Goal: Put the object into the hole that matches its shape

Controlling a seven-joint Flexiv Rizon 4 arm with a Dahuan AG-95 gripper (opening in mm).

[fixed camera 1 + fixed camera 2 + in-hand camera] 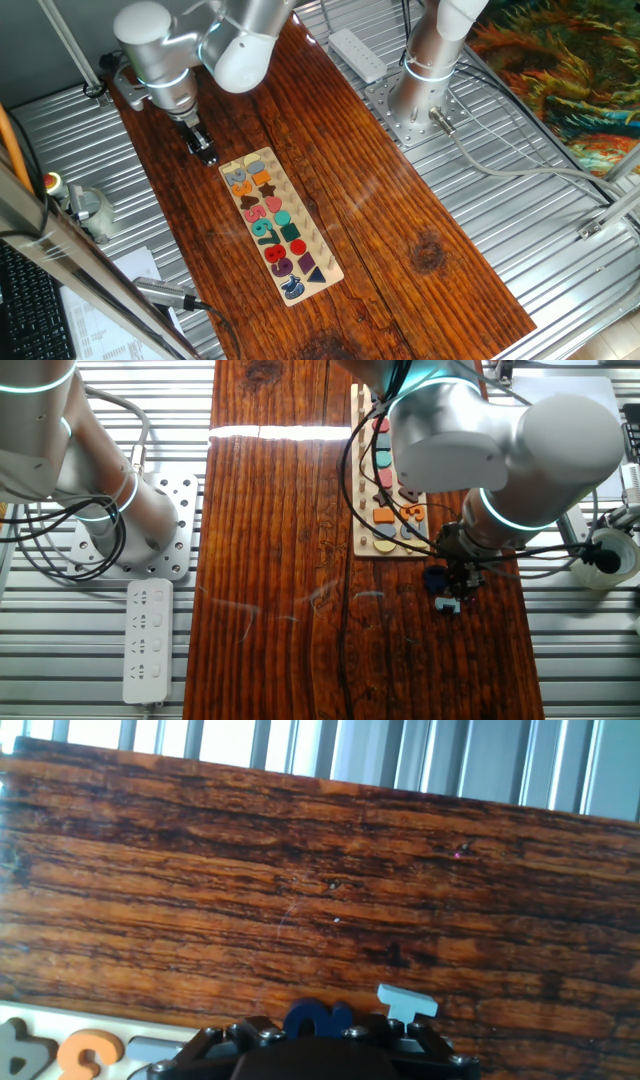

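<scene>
The object, a dark navy-blue rounded piece [318, 1016], sits between my gripper's [318, 1038] fingers at the bottom edge of the hand view, and the jaws look closed on its sides. In the other fixed view the gripper [460, 588] is low over the table just past the short end of the puzzle board [362, 510], with the navy piece [434, 575] showing beside the fingers. In one fixed view the gripper [205, 150] stands left of the board's far end [262, 157] and hides the piece. I cannot make out the matching hole.
A smaller pale grey-blue piece [406, 1004] lies right beside the navy one, also in the other fixed view [448, 605]. The board holds several coloured numbers and shapes. A white power strip [148, 640] lies off the wood. A second arm's base [425, 85] stands behind.
</scene>
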